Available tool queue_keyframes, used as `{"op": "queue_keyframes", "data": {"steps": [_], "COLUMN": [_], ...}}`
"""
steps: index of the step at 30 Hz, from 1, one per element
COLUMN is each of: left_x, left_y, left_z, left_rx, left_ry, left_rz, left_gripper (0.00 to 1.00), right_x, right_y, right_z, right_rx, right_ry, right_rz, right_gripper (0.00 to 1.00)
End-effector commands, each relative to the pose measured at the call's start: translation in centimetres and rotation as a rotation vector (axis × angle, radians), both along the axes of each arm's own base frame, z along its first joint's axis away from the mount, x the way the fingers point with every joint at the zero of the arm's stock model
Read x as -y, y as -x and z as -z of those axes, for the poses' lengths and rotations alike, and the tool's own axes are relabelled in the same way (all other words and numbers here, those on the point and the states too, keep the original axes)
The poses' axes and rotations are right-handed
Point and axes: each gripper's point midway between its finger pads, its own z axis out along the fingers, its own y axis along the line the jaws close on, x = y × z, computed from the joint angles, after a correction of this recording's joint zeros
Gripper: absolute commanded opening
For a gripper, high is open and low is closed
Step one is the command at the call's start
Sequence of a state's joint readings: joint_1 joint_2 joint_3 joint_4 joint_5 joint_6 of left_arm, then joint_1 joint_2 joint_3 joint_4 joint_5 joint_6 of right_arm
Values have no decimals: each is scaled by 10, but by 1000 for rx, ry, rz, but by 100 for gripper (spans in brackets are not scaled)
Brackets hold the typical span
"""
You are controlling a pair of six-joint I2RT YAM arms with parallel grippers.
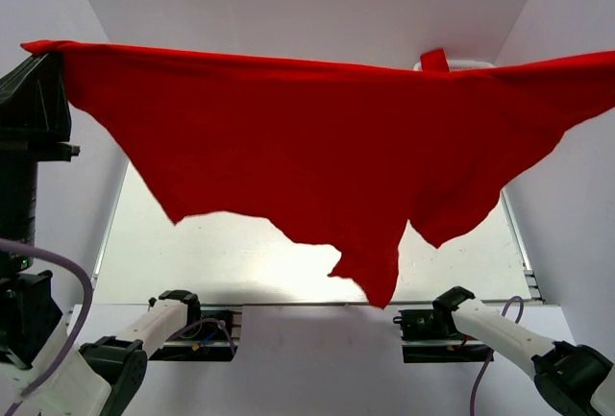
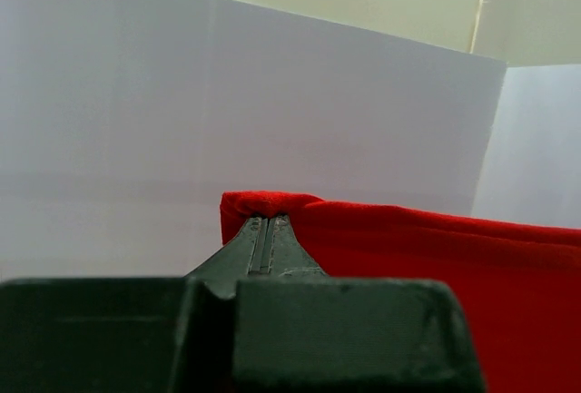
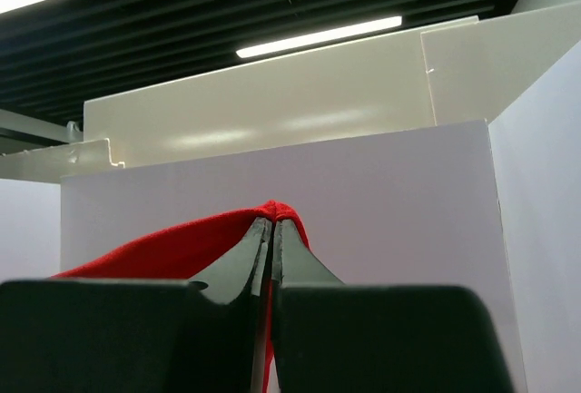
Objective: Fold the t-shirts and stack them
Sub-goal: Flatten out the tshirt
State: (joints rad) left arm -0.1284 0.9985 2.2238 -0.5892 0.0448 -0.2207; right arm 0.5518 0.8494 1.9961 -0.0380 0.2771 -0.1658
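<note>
A red t-shirt [image 1: 317,147] hangs spread out high above the table, stretched between my two grippers, with its lower edge dangling in uneven points. My left gripper [image 1: 50,51] is shut on the shirt's upper left corner. In the left wrist view the jaws are closed on a fold of the red cloth [image 2: 408,239], at the left gripper's tips [image 2: 265,221]. My right gripper [image 3: 270,222] is shut on the opposite corner of the red cloth [image 3: 163,248]. In the top view that gripper is off the right edge.
White walls [image 1: 288,3] enclose the table [image 1: 231,262] at the back and both sides. The rim of a white basket with red cloth in it shows just above the shirt's top edge at the back right. Both arm bases [image 1: 192,325] sit at the near edge.
</note>
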Motion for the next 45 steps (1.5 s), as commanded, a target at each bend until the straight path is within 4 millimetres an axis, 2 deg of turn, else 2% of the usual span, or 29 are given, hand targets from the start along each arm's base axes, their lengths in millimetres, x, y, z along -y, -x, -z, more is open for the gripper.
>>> {"op": "queue_keyframes", "data": {"steps": [1,4,8,10,12,14,15,16,17,19,20,21,22,23,25,26,27,29,30,31,32,33,34,35,36,38,40,41,45], "left_x": [-1,2,5,10,12,8,9,9,10,8,10,12,7,8,6,7,3,-3,-8,-3,-5,-1,-5,-3,-7,-3,-10,-6,-3], "left_y": [-12,-22,-56,-97,-132,-173,-197,-213,-245,-274,-290,-310,-322,-331,-360,-370,-390,-410,-425,-441,-452,-468,-478,-487,-503,-512,-528,-531,-547], "left_z": [0,4,25,52,78,108,133,152,192,230,268,293,328,348,400,414,443,472,474,516,528,525,537,581,571,593,608,613,602], "left_rx": [-6,-27,-106,-203,-282,-381,-445,-499,-597,-676,-755,-793,-861,-895,-990,-1018,-1076,-1122,-1112,-1184,-1195,-1176,-1198,-1276,-1249,-1293,-1294,-1296,-1228], "left_ry": [-26,-35,-31,-34,-22,1,8,22,12,43,29,21,34,28,-9,-30,-49,-74,-65,-84,-82,-79,-89,-105,-94,-103,-92,-92,-80], "left_rz": [-28,-21,-21,-13,-25,-63,-71,-84,-103,-132,-138,-141,-166,-169,-209,-214,-249,-274,-284,-267,-261,-247,-245,-237,-244,-224,-210,-187,-147], "left_gripper": [0,0,0,0,0,0,0,0,0,0,0,0,0,0,0,0,0,0,0,0,0,0,0,0,0,0,0,0,0], "right_x": [17,12,-14,-23,-39,-37,-49,-58,-56,-75,-84,-83,-98,-95,-106,-115,-124,-128,-132,-136,-140,-141,-147,-151,-151,-152,-151,-153,-152], "right_y": [22,3,-56,-81,-133,-164,-201,-221,-231,-279,-299,-318,-348,-360,-404,-417,-444,-465,-482,-498,-505,-517,-530,-541,-546,-565,-578,-581,-584], "right_z": [-9,-6,16,24,54,78,107,129,139,197,219,251,288,306,376,392,430,452,475,495,505,534,518,557,566,579,569,583,586], "right_rx": [65,31,-86,-121,-221,-305,-397,-450,-475,-583,-627,-691,-763,-798,-954,-983,-1062,-1110,-1165,-1215,-1237,-1289,-1256,-1316,-1340,-1366,-1346,-1365,-1376], "right_ry": [-35,-36,-2,0,16,-24,17,45,38,79,92,113,146,124,184,197,220,231,235,254,250,276,261,290,298,306,282,293,248], "right_rz": [29,57,90,123,198,279,341,365,404,462,467,505,506,512,505,438,426,390,365,362,343,319,299,296,274,260,245,232,177], "right_gripper": [0,0,0,0,0,0,0,0,0,0,0,0,0,0,0,0,0,0,0,0,0,0,0,0,0,0,0,0,0]}}
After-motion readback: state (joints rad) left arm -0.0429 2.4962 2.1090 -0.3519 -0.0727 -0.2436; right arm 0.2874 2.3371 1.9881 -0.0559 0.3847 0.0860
